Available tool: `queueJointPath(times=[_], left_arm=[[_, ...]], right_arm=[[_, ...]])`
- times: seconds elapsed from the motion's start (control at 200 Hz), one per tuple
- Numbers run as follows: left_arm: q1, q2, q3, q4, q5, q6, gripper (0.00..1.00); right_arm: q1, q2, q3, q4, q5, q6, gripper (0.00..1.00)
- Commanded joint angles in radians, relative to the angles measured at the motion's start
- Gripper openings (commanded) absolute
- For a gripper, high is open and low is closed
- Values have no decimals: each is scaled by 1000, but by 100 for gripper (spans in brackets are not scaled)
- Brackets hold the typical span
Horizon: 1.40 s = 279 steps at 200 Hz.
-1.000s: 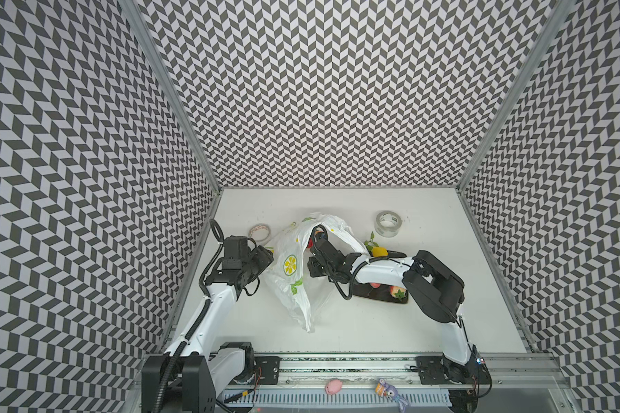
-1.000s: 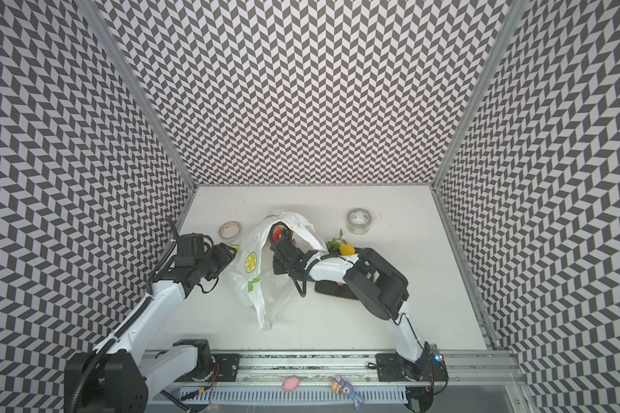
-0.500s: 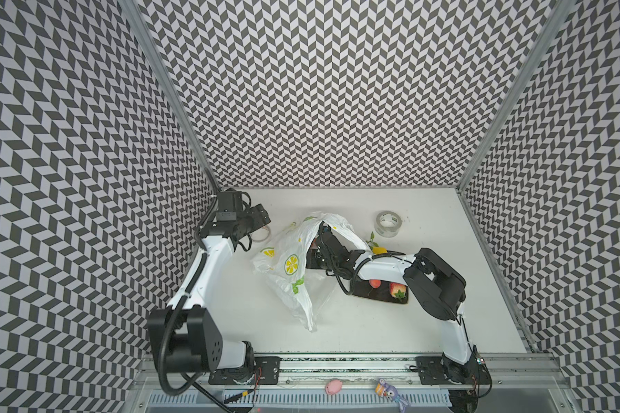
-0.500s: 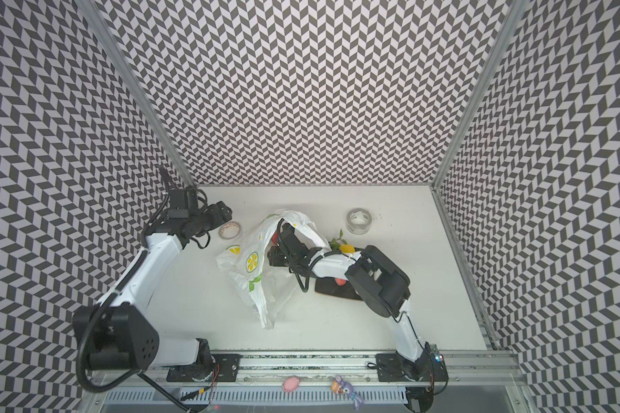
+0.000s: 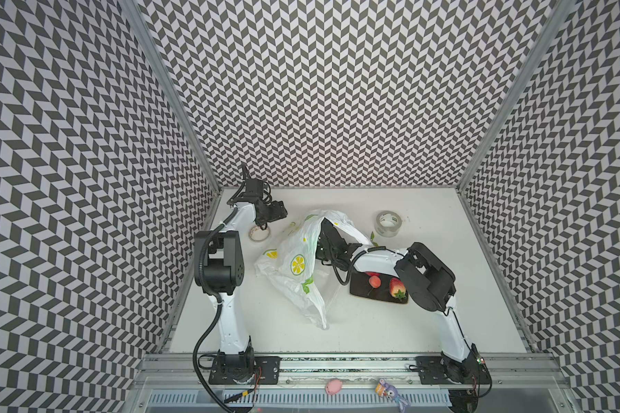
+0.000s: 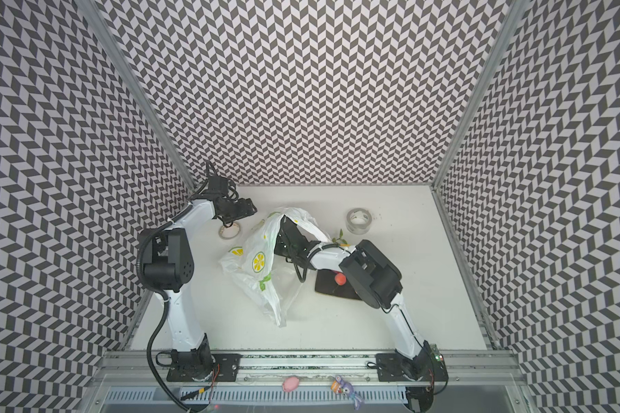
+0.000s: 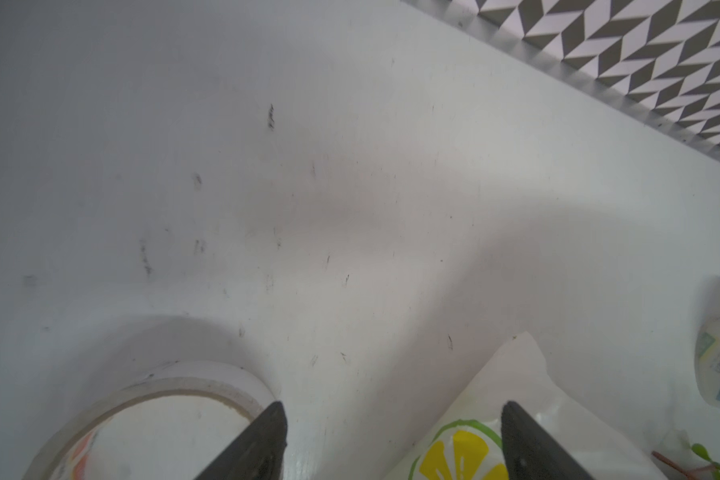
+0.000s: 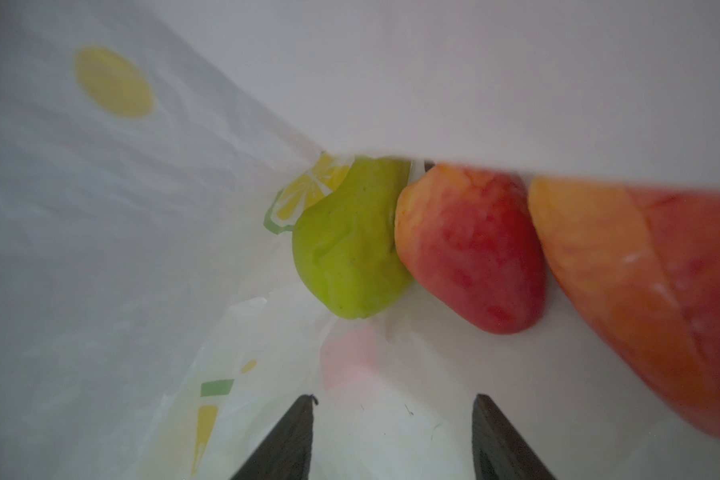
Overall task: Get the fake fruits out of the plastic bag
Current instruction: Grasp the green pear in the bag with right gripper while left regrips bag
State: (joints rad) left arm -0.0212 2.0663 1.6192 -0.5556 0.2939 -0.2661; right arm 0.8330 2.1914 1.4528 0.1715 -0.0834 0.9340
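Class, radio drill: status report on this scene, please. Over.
Left gripper open, empty, by the small tape roll. Right gripper open inside the plastic bag. Green fruit and two red-orange fruits ahead, ungripped. Its film overhangs them.

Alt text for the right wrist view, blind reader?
Inside the plastic bag, a green fruit, a red fruit and a partly seen orange-red fruit lie side by side. The right gripper is open and empty, short of them.

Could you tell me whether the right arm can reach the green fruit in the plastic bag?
Probably yes: the right gripper is open inside the plastic bag, with the green fruit ahead and partly covered by the film, a red fruit pressed beside it.
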Motion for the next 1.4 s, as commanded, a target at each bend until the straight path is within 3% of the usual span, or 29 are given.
queueJointPath(times=[0.0,0.225,0.551,0.836,0.981,1.182,1.392], left_arm=[[-3,12,-17,-6,60,39,78],[-8,11,-104,28,122,40,67],[-16,-13,-183,81,161,33,36],[-37,-7,-159,89,194,27,14],[-40,-9,-147,89,196,21,0],[-38,-29,-148,106,142,-7,0],[-23,-54,-158,130,65,-46,0]], right_arm=[[-6,32,53,63,6,44,65],[-8,113,176,22,42,63,76],[-11,238,325,-64,136,47,76],[-10,323,419,-95,131,13,78],[-12,331,430,-94,129,-10,68],[-16,245,356,-57,155,-58,48],[-21,95,187,7,152,-71,45]])
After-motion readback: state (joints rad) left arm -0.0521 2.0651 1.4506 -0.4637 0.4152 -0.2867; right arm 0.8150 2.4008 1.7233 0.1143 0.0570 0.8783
